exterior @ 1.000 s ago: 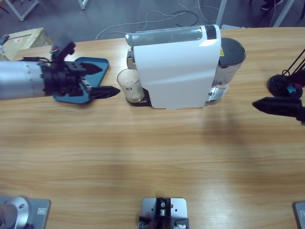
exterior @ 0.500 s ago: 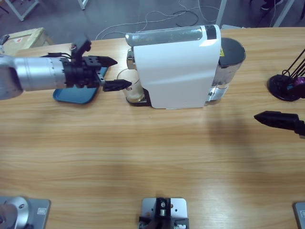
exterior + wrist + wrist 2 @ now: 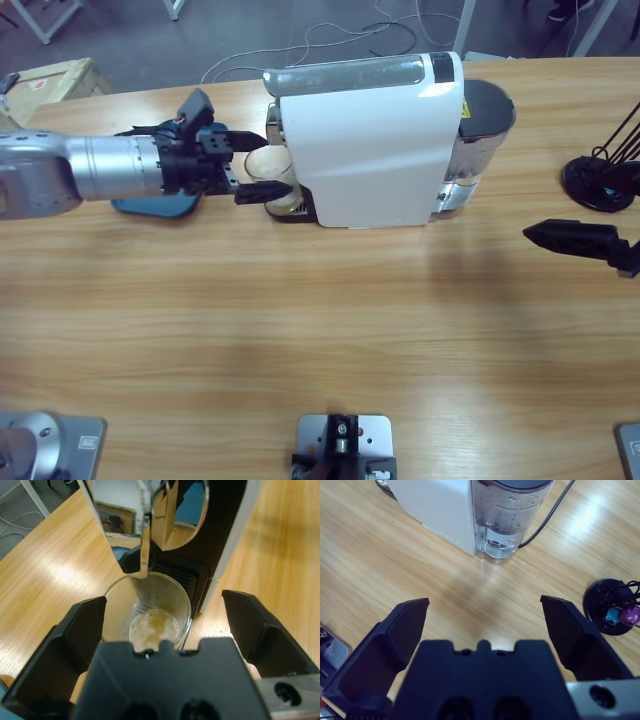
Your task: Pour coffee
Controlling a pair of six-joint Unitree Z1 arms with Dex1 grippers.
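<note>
L gripper [image 3: 162, 615] wide round tumbler [image 3: 150, 610], prob. not touching; R gripper [image 3: 485, 620] wide.

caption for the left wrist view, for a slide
Open left gripper straddling glass tumbler of coffee under the machine's spout.

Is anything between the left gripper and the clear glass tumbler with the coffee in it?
Nothing visible. The left gripper has its black jaws open on either side of the clear glass tumbler, which sits under the spout of the white coffee machine. The machine stands behind the glass, not in the gripper's path.
</note>
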